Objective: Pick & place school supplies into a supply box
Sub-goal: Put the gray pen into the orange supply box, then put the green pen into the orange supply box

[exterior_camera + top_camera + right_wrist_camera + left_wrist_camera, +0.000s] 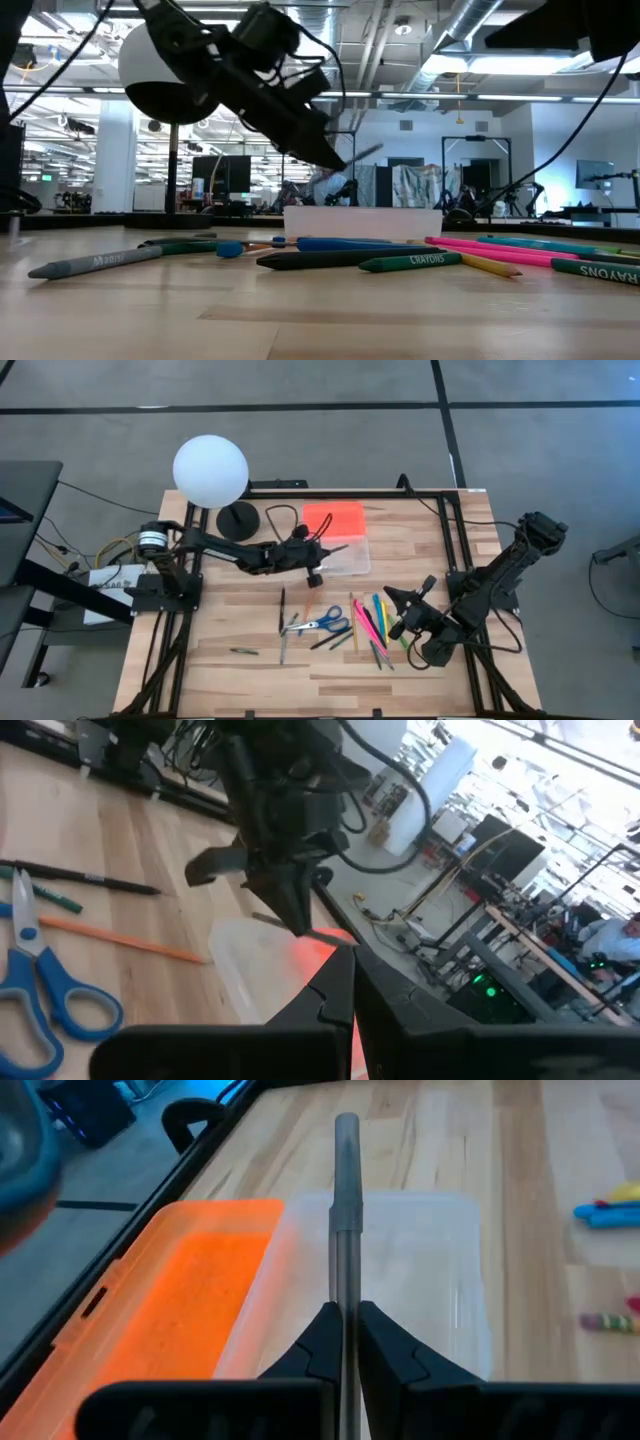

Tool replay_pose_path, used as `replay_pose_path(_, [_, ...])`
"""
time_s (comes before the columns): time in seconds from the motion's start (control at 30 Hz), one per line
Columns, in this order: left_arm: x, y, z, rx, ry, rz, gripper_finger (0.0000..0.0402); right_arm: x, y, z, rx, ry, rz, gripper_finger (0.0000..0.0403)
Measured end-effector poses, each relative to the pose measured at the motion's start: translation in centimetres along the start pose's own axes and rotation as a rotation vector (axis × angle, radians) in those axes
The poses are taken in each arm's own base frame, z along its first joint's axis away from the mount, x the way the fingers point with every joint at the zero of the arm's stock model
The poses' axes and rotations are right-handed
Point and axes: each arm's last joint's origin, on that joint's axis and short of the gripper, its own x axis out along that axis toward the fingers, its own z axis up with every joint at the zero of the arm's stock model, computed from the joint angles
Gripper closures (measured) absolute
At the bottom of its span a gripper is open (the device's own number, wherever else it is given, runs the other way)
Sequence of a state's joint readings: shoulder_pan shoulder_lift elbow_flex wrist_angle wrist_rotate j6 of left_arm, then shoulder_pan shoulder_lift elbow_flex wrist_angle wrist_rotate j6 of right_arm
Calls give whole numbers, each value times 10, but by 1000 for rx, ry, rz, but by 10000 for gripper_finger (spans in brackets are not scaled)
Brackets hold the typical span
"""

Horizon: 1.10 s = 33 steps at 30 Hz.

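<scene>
My left gripper (320,554) is shut on a grey pen (347,1210) and holds it above the supply box's clear base (420,1270). The box's orange lid (335,517) lies open on the far side of the base. In the low view the pen (365,152) sticks out past the gripper, above the box (360,220). The other supplies lie flat on the table nearer the front: blue-handled scissors (322,625), pink, yellow and blue pens (368,622), a black pencil (282,610). My right gripper (345,972) is shut and empty, right of the pens (398,618). My left gripper pinches the grey pen's shaft (347,1295) between its two fingers. The pen lies along the fingers and juts out forward past their tips, toward the table's right. It is lifted clear and tilted over the clear base, its free end (347,1125) short of the base's far wall.
A white globe lamp (210,470) on a black base (238,520) stands at the far left, close behind my left arm. A black frame rail (455,540) runs along the table's right side. A green crayon (243,651) lies alone at the near left.
</scene>
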<state>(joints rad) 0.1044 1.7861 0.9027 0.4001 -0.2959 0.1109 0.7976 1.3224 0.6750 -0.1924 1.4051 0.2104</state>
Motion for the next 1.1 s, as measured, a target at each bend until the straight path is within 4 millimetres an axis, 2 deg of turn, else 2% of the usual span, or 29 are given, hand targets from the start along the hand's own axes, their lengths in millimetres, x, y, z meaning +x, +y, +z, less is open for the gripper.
replay_pose_path(0.2, [27,0,7,-7,8,17,397,6,-1,-1,0,23,15,403])
replay_pose_path(0.3, [38,0,6,9,80,12,391,7,0,-1,-4,30,30,403])
replay_pose_path(0.47, [52,-1,1,85,229,-3,350,7,0,-2,-6,31,33,403])
replay_pose_path(0.6, [53,-1,4,108,228,-6,317,7,0,-4,20,43,53,403])
replay_pose_path(0.73, [51,0,6,129,225,-5,294,8,-1,-7,74,62,59,403])
replay_pose_path(0.87, [45,-5,11,172,218,-21,283,9,2,-10,177,129,175,403])
replay_pose_path(1.0, [22,-17,29,234,188,-67,282,8,12,-16,249,229,314,403])
replay_pose_path(1.1, [0,-29,35,285,246,-117,281,7,22,-22,298,309,403,403])
